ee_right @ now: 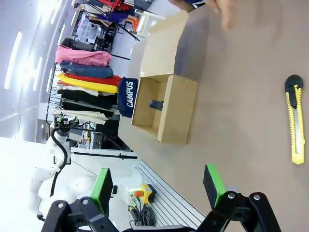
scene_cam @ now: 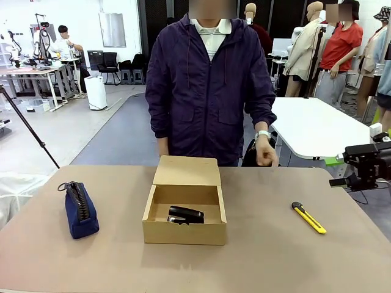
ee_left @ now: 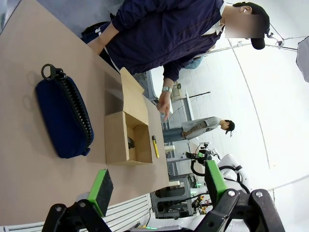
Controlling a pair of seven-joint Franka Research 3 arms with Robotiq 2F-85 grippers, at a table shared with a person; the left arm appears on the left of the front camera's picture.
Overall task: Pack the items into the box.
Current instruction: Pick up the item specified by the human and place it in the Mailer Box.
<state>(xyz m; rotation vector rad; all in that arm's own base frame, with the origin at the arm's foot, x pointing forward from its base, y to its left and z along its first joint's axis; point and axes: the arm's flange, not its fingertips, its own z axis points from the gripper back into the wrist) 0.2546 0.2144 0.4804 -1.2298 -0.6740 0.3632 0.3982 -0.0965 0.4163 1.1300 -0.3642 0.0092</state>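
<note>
Risk sits with the slim yellow utility knife (scene_cam: 308,218), flat near the right edge of the desk (scene_cam: 263,265): a pinch could skid on smooth plastic and nudge it off. My right gripper (ee_right: 157,184) and left gripper (ee_left: 158,182) gape wide, empty. The black stapler (scene_cam: 186,215) lies inside the matte cardboard box (scene_cam: 183,234), mid-desk.

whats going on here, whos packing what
Packing is partway done. The black stapler lies inside the open cardboard box, while the yellow utility knife lies on the table to the box's right. The left gripper and right gripper are both open and empty. The person's hand hangs at the far edge. A navy pouch sits left of the box.
</note>
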